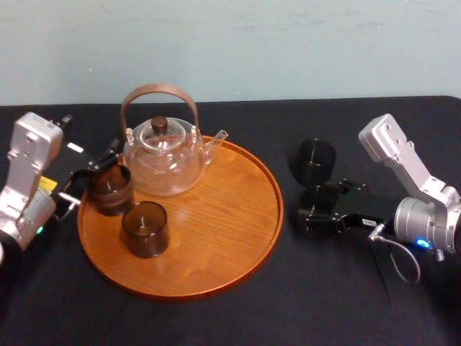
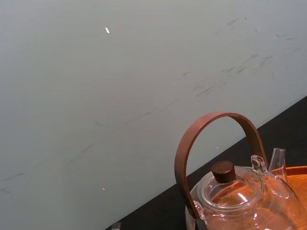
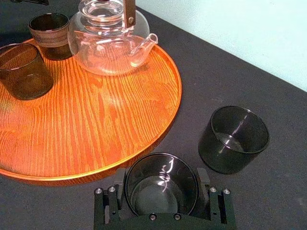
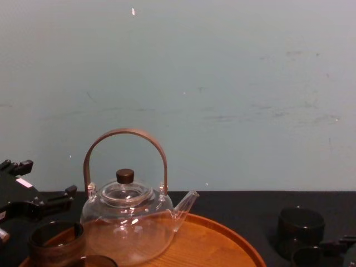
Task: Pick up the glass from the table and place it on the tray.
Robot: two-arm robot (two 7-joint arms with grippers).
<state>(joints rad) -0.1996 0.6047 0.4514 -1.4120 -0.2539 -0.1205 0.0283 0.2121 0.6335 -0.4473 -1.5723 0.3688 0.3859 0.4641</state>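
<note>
Right claw [image 3: 160,178] clasping upright glass [image 3: 158,196], mouth up, beside tray [image 3: 96,120], left claw [image 1: 99,173] at tray's rim

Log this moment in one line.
right end effector: shut on glass, beside tray | left end effector: at tray's left rim

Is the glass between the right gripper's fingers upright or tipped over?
Upright: the glass, between the fingers of the right gripper beside the tray, shows its open mouth facing up.

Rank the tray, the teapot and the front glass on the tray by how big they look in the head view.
1. wooden tray, by far the largest
2. glass teapot
3. front glass, the smallest
</note>
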